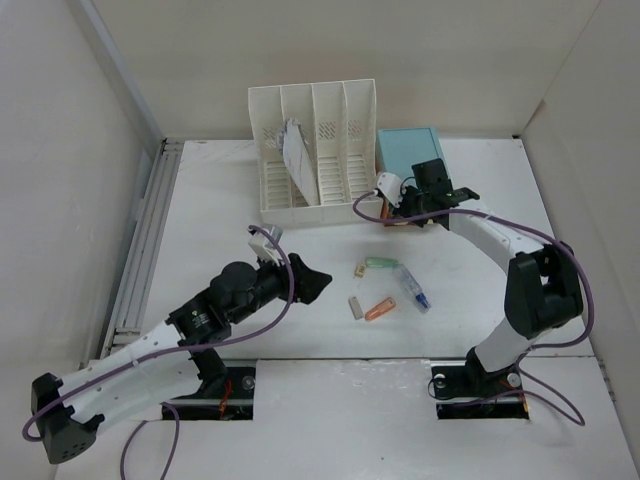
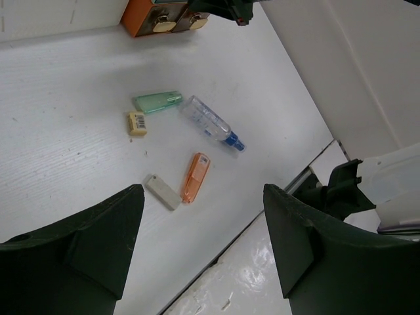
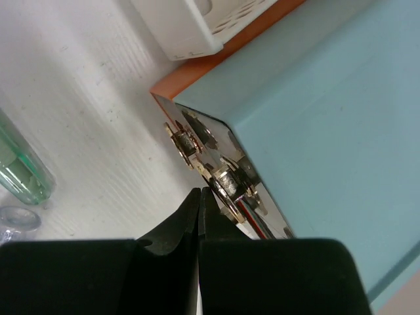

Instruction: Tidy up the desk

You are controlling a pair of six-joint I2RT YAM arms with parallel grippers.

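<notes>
The desk (image 1: 220, 200) is a white tabletop. Small items lie at its middle: a green case (image 1: 378, 263), a tan eraser (image 1: 359, 270), a clear bottle with a blue cap (image 1: 413, 289), an orange stick (image 1: 380, 309) and a grey block (image 1: 355, 307). My left gripper (image 1: 315, 283) is open and empty, hovering left of them; in its wrist view (image 2: 203, 197) the orange stick (image 2: 195, 177) and grey block (image 2: 162, 191) lie just beyond the fingers. My right gripper (image 1: 405, 215) is shut, its tips (image 3: 200, 191) right beside a gold knob (image 3: 226, 184) on the drawer box front.
A light-blue drawer box (image 1: 410, 150) with an orange front stands at the back right. A white slotted file rack (image 1: 315, 150) holding papers stands to its left. A grey rail (image 1: 145, 240) runs along the left edge. White walls enclose the desk.
</notes>
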